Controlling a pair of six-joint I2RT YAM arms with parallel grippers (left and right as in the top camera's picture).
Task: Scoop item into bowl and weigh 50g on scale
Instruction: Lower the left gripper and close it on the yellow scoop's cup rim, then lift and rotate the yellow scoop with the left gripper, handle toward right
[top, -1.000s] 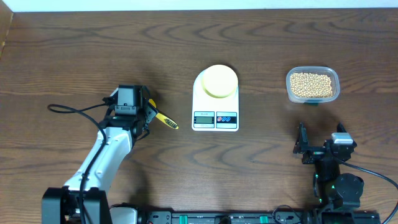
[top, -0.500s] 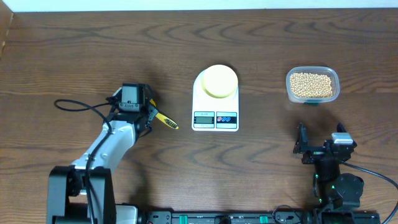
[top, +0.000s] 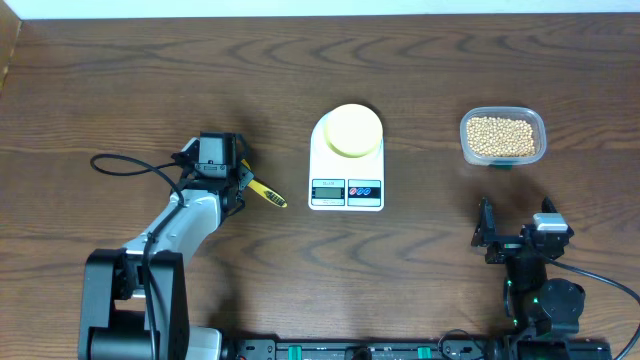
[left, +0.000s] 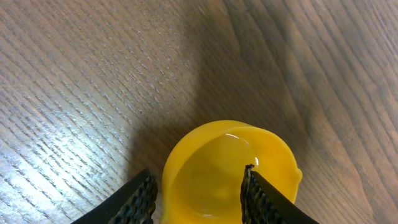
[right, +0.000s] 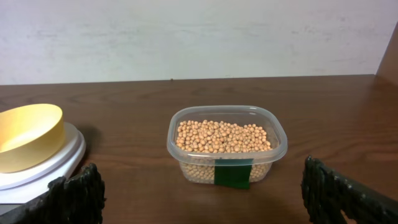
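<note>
Since the earlier overhead frame, the left arm's elbow has swung toward the top of the view and slightly to the right while its pincer has crept slightly to the right and narrowed over the scoop.

The beans (top: 502, 137) lie untouched in the clear plastic tub (right: 273, 134) at the upper right of the overhead view. The pale-yellow bowl (top: 352, 130) sits empty on the platform of the white scale (top: 345, 190) at centre. Left of the scale lies the bright yellow scoop (top: 268, 195), of which only the handle pokes out from under the left gripper (top: 236, 182).

In the left wrist view the scoop's cup fills the lower middle. One of the fingers (left: 140, 199) stands just outside the cup's wall, with a thin strip of table showing between them. The other overlaps the rim on the far side, and I cannot tell whether it is inside the cup or above it. The pincer is about half closed and, by my reading, is not yet holding anything.

The right gripper (top: 518, 232) hangs wide apart at the lower right, facing the tub and gripping nothing.

The step in hand looks to be taking up the scoop. To do it well, the jaws should settle fully before closing. They should pinch one wall squarely so the round cup does not squirt sideways. The lift should be level, with the handle free and the cup's mouth upward, ready to reach across the scale to the beans.
</note>
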